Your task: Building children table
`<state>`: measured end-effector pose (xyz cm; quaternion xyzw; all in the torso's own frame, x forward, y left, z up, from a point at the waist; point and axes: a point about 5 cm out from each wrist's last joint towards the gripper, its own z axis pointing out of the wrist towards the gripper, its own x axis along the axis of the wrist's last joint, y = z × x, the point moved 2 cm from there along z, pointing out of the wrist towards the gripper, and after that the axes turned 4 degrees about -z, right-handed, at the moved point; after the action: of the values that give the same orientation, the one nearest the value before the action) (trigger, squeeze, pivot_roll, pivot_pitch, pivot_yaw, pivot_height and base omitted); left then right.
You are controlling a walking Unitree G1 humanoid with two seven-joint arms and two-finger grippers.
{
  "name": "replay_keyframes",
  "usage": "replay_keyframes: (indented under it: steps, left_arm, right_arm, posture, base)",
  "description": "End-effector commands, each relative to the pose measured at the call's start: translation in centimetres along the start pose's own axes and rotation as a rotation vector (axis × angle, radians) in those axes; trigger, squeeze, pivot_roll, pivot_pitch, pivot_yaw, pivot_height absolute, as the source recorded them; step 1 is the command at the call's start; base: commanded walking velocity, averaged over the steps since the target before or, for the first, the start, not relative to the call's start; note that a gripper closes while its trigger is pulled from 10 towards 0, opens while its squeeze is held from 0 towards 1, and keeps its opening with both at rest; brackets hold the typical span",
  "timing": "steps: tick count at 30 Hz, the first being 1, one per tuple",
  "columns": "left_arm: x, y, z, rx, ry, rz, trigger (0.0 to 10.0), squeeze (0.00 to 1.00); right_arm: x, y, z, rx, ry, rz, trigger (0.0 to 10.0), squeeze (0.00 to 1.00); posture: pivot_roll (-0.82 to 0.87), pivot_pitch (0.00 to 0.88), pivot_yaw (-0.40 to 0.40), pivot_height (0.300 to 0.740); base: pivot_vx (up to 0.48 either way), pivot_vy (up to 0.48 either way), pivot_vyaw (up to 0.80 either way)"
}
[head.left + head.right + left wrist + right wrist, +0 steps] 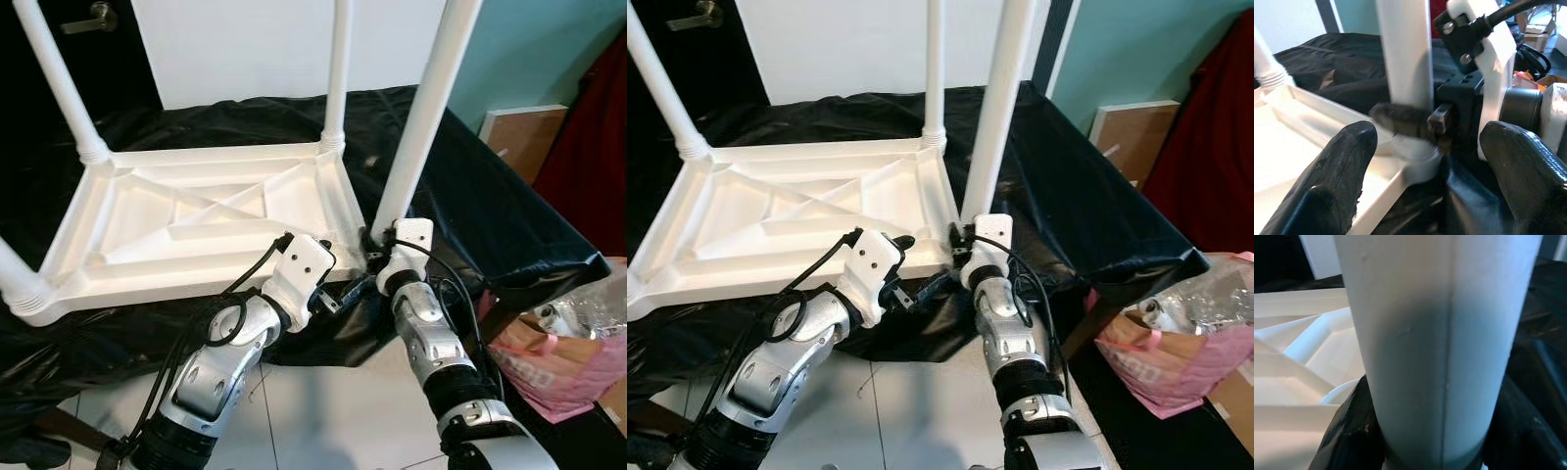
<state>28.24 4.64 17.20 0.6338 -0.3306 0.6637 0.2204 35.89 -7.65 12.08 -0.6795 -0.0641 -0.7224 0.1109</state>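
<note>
My right claw (967,238) grips the base of the fourth leg (421,117) at the near corner of the upturned children's tabletop (196,220) on the black-draped table (470,206), my left claw (328,294) open beside that corner; seating the leg squarely comes next, I judge.

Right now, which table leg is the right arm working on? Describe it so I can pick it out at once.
Find the white tabletop lying upside down on the black cloth, with legs standing up at its corners. The leg in question is at the corner nearest the robot's right side. Unlike its neighbours, it has the right end effector clamped around its base, with the open left end effector beside it.
</note>
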Motion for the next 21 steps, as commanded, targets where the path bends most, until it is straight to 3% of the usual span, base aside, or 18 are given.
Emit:
replay_keyframes:
  steps: [1, 9, 21]
  left_arm:
    - [-0.3, 0.2, 0.0, -0.013, -0.013, 0.005, 10.0, 0.00]
    - [-0.3, 0.2, 0.0, -0.010, -0.012, 0.005, 10.0, 0.00]
    - [-0.3, 0.2, -0.1, -0.004, -0.010, 0.002, 10.0, 0.00]
  right_arm:
    - [-1.7, -2.8, -0.4, 0.104, -0.070, 0.129, 10.0, 0.00]
    - [-1.2, -3.1, -0.1, 0.125, -0.053, 0.112, 10.0, 0.00]
    - [-0.3, -1.6, 0.0, 0.097, 0.020, 0.104, 10.0, 0.00]
  posture:
    - [0.00, 0.055, -0.030, 0.740]
    - [0.00, 0.056, -0.032, 0.740]
    - [0.00, 0.068, -0.029, 0.740]
  base:
    - [0.000, 0.000, 0.00]
    - [0.000, 0.000, 0.00]
    - [0.000, 0.000, 0.00]
